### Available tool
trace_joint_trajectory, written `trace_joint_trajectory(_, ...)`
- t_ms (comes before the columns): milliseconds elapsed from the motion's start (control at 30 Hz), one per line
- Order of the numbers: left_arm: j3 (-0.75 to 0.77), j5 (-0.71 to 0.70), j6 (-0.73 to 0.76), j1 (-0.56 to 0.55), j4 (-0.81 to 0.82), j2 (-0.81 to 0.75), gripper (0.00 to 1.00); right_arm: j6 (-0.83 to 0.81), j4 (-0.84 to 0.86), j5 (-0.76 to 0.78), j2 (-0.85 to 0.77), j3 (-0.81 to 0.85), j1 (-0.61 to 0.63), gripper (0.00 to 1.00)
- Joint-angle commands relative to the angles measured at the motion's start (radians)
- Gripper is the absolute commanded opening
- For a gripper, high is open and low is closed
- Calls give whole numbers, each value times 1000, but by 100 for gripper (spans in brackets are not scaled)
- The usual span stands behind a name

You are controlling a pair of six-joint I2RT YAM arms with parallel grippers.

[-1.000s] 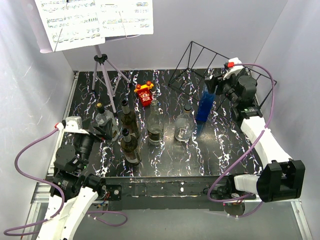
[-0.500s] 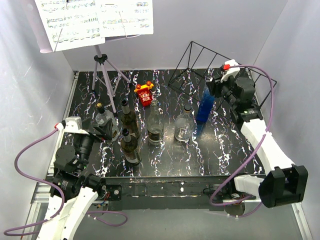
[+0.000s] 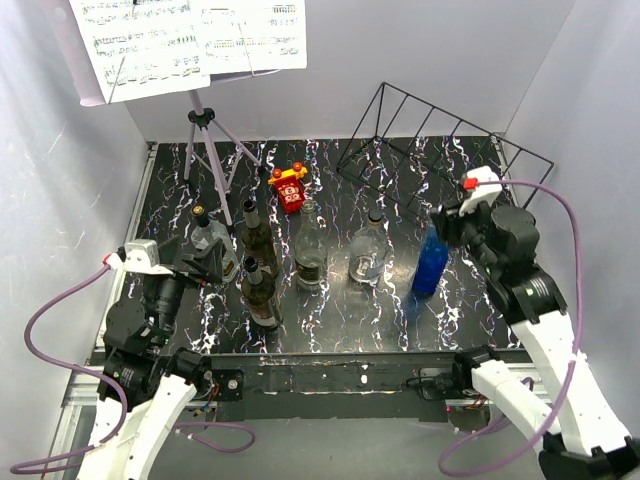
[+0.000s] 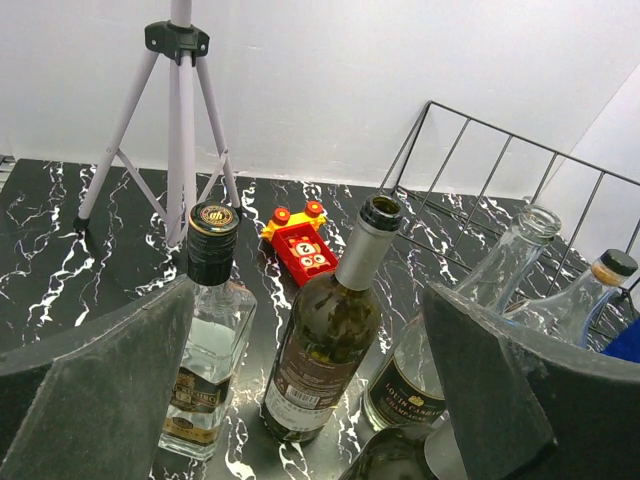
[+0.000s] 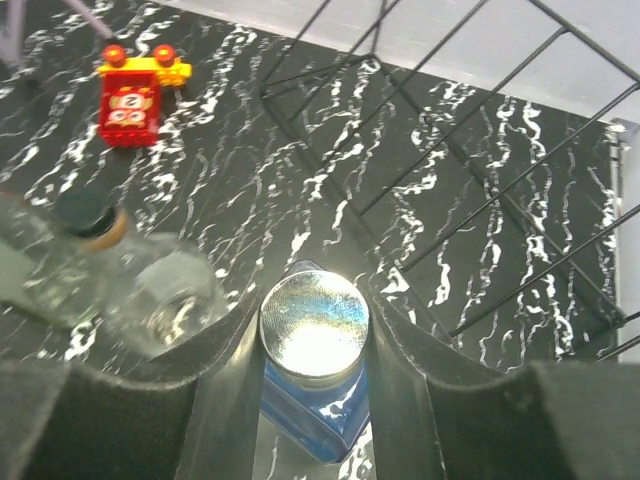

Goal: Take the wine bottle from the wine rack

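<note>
The black marbled table [image 3: 335, 305] fills the middle of the top view. Along its upper right stands the wine rack [image 3: 437, 140], a wide black wire frame with parallel rods and a slanted back. No bottle lies in it. In the upper left is a music stand [image 3: 201, 118] on tripod legs, with sheet music at its top.

The right gripper [image 3: 442, 226] sits right of centre, its two fingers pressed onto the neck of the blue wine bottle [image 3: 430, 268]. In the wrist view the silver cap [image 5: 314, 322] sits snug between the pads. The bottle hangs roughly upright below the rack in the frame, well apart from its wires (whether its base touches the table I cannot tell).

The left gripper [image 4: 300, 385], at lower left, is spread wide and holds nothing. A cluster of glass bottles [image 3: 262, 255] stands just beyond it. A small red toy [image 3: 288, 187] lies above them.
</note>
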Motion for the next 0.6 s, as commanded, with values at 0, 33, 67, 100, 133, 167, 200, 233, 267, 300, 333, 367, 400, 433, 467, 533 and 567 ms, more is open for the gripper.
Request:
trace_joint_trajectory(0,-8,23,-2,-8,17,-18,98,90,-19,-101,-171,-33,57,1)
trace_joint_trajectory(33,-8,23,-3,-8,15,-21,98,110,-19,-147,-199,-49,67,1)
trace_joint_trajectory(67,-9,23,-2,-9,17,-23,98,131,-20,-193,-219,-60,77,1)
trace_joint_trajectory(100,-9,23,-2,-11,15,-24,98,145,-11,-256,-236,-71,92,1)
trace_joint_trajectory(133,-8,23,-2,-12,14,-26,98,162,4,-272,-248,-85,113,1)
trace_joint_trajectory(167,-8,23,-2,-14,14,-27,98,186,16,-271,-253,-93,138,1)
trace_joint_trajectory(200,-8,23,-2,-14,14,-29,98,199,33,-266,-256,-97,165,1)
trace_joint_trajectory(233,-8,23,0,-14,14,-31,98,202,45,-263,-250,-99,193,1)
trace_joint_trajectory(267,-8,22,1,-14,14,-32,98,200,58,-252,-238,-96,228,1)
trace_joint_trajectory(300,-8,19,1,-14,12,-34,98,193,78,-240,-229,-94,267,1)
trace_joint_trajectory(333,-8,15,1,-14,10,-34,98,185,98,-231,-215,-94,300,1)
trace_joint_trajectory(367,-6,14,1,-14,9,-35,98,168,127,-226,-198,-97,340,1)
trace_joint_trajectory(400,-8,11,1,-14,6,-35,98,148,151,-211,-180,-96,395,1)
trace_joint_trajectory(433,-8,8,3,-14,4,-37,98,124,170,-188,-157,-91,434,1)
trace_joint_trajectory(467,-6,6,3,-14,4,-38,98,99,193,-156,-131,-85,478,1)
trace_joint_trajectory(533,-4,2,1,-14,3,-38,98,66,234,-122,-68,-64,544,1)
trace_joint_trajectory(567,-3,0,3,-14,1,-37,98,62,254,-119,-32,-51,575,1)
